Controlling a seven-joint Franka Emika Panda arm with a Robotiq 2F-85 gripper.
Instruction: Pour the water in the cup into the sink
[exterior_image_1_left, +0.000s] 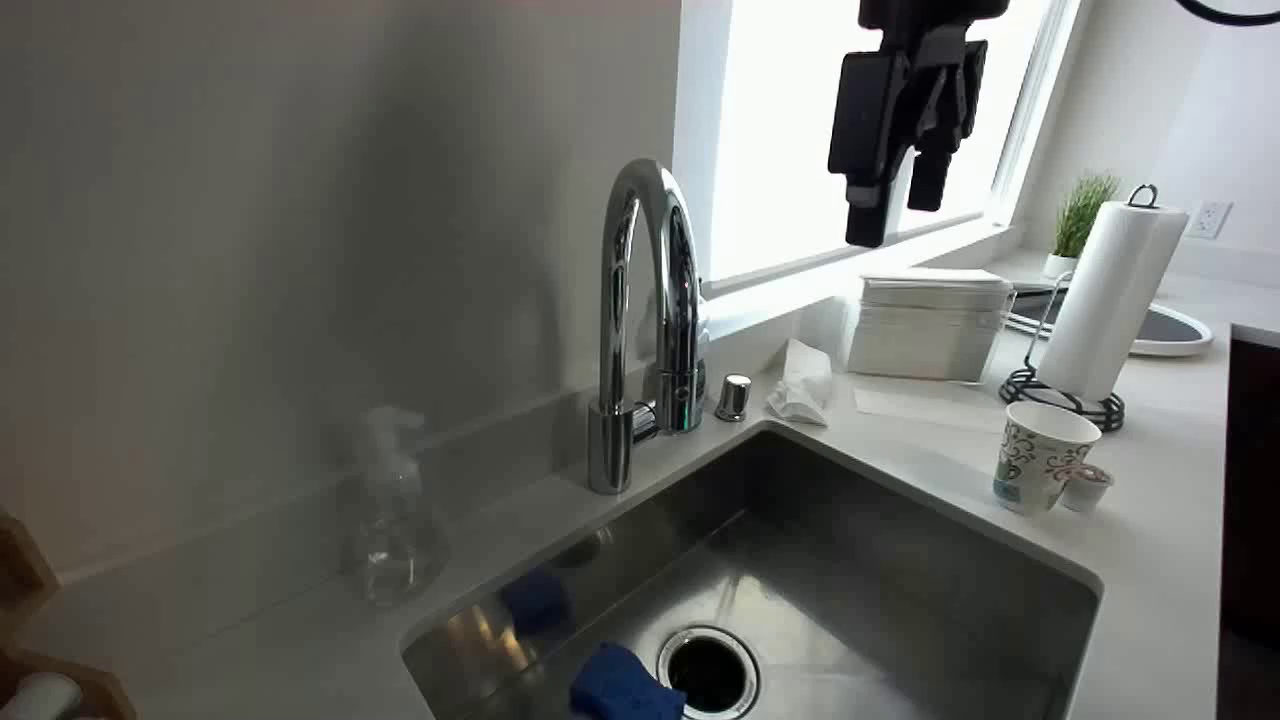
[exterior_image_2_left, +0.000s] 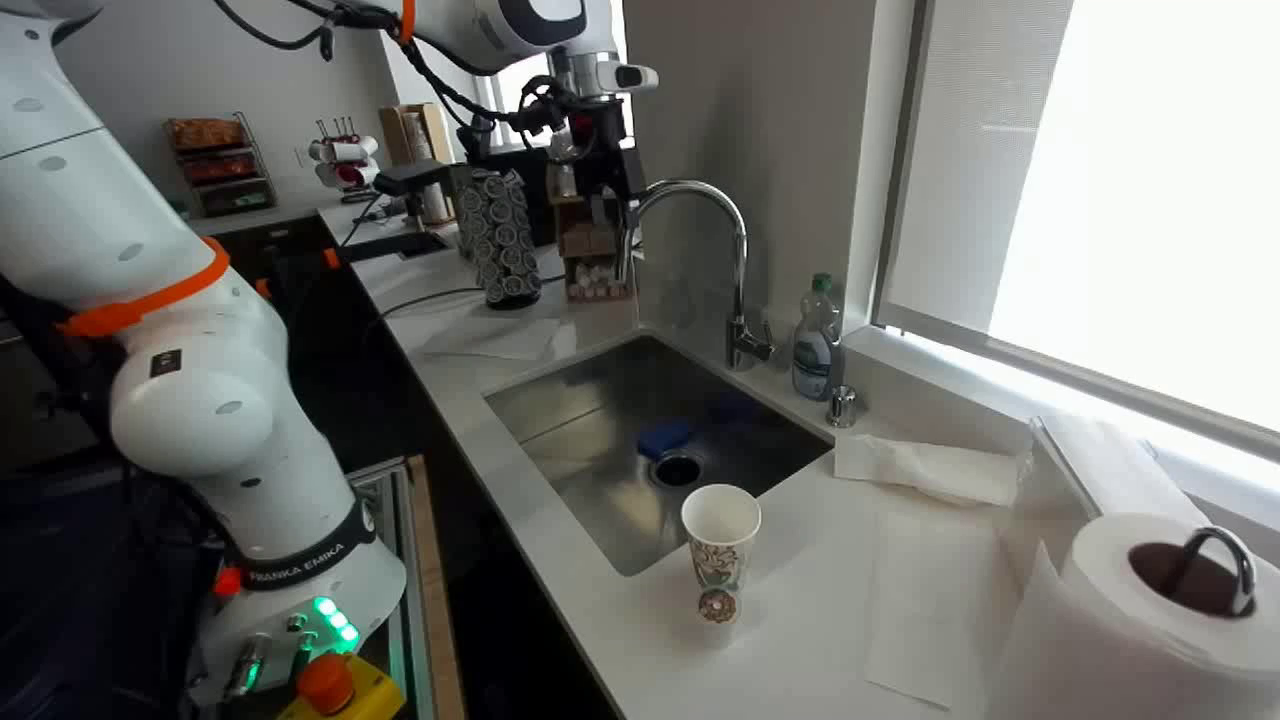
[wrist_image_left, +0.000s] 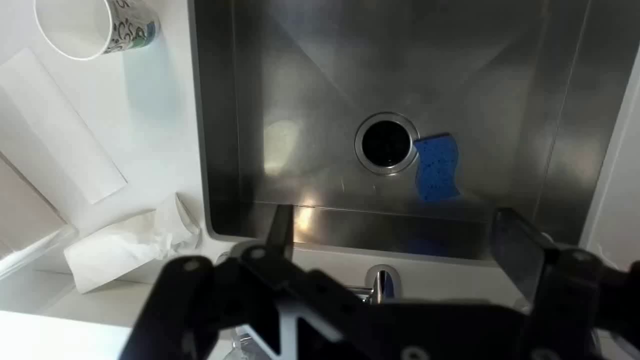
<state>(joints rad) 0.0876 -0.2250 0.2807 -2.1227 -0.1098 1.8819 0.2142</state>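
My end effector (wrist_image_left: 395, 214) up high above the sink (wrist_image_left: 320, 90), jaws spread wide, nothing between them. The cup (exterior_image_1_left: 1043, 460) ungripped: below my end effector and off to one side, upright on the desk (exterior_image_1_left: 1165, 600), just beside the sink's edge. I'd call it pre-grasp; pour not begun.

Risks: cup walls look like thin paper, so too hard a squeeze would likely buckle them and slop water onto the desk. Too light, and the taper could let it slip down out of my end effector. A small pod (exterior_image_1_left: 1087, 488) sits right by the cup's base, touching or not I can't tell; coming in low on that side might knock it or tip the cup. The faucet (exterior_image_1_left: 683, 320) looks near my end effector, gap hard to judge, so a careless sideways swing could clip it. Tilting before the rim clears the sink's edge would wet the desk. The blue sponge (wrist_image_left: 436, 170) at the drain (wrist_image_left: 386, 143) might soak up some of the pour.

Cup looks: whitish, wide at the rim, narrower at the base, dark curly print, blue-green patch low down. No dents I can see. Inside pale in the wrist view; water level can't tell.
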